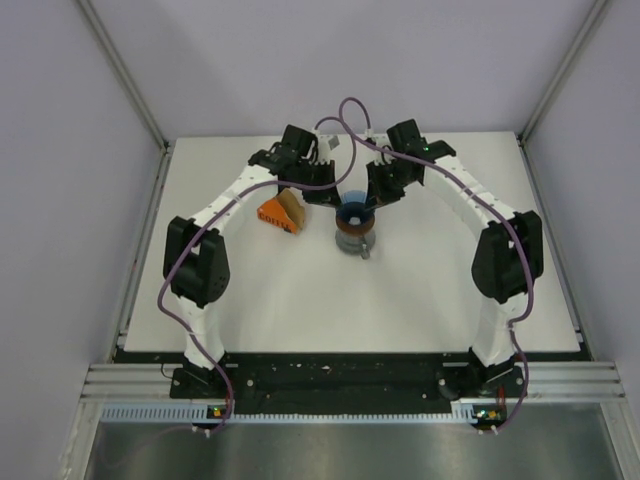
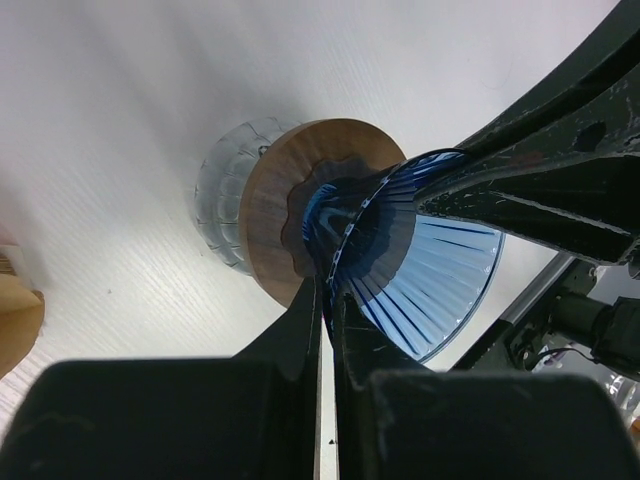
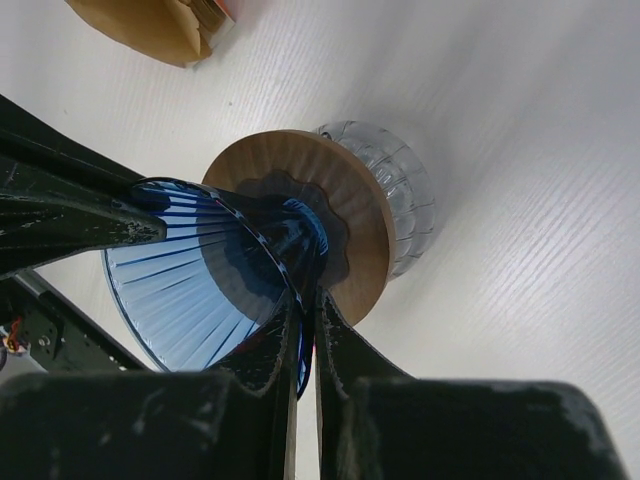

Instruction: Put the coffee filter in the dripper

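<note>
We are pinching the dripper (image 1: 355,215) on opposite rims. The left gripper (image 2: 325,290) and right gripper (image 3: 305,310) are each clamping its blue wall with nearly closed jaws, likely steadying it atop the clear cup (image 2: 225,200). The dripper is looking empty. The coffee filter (image 1: 291,207) is lying left of the dripper, against the orange pack (image 1: 272,214).

Lab cell: white table (image 1: 300,300), aluminium frame (image 1: 125,75), plain walls (image 1: 60,200).

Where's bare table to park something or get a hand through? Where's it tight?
Free: the broad near table, bordered by the clear cup, left arm, right arm and the near edge; also strips outside each arm. Crowded: centre back, where left gripper and right gripper pinch the dripper, orange pack close on its left.
</note>
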